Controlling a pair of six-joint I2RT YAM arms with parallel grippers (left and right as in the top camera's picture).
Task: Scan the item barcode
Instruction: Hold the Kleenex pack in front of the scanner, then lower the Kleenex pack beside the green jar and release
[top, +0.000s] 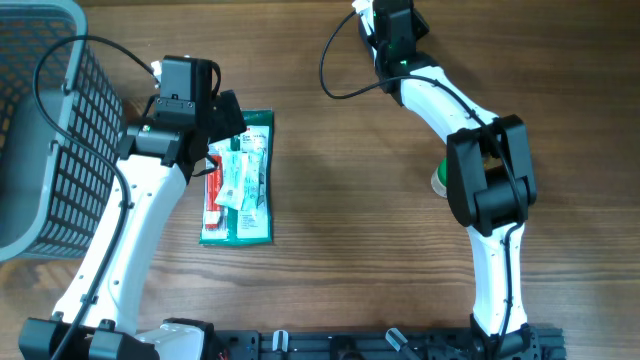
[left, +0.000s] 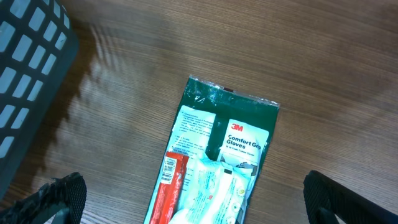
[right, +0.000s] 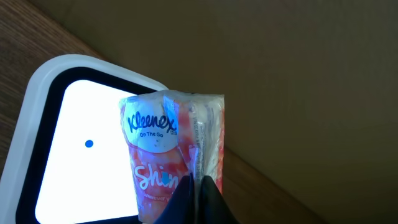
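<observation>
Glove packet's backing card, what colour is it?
Dark green glove packet, seen best from the left wrist camera.

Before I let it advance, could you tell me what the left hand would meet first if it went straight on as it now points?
Most likely the gloves packet, lying flat on the table below the open left hand; depth is hard to judge.
</observation>
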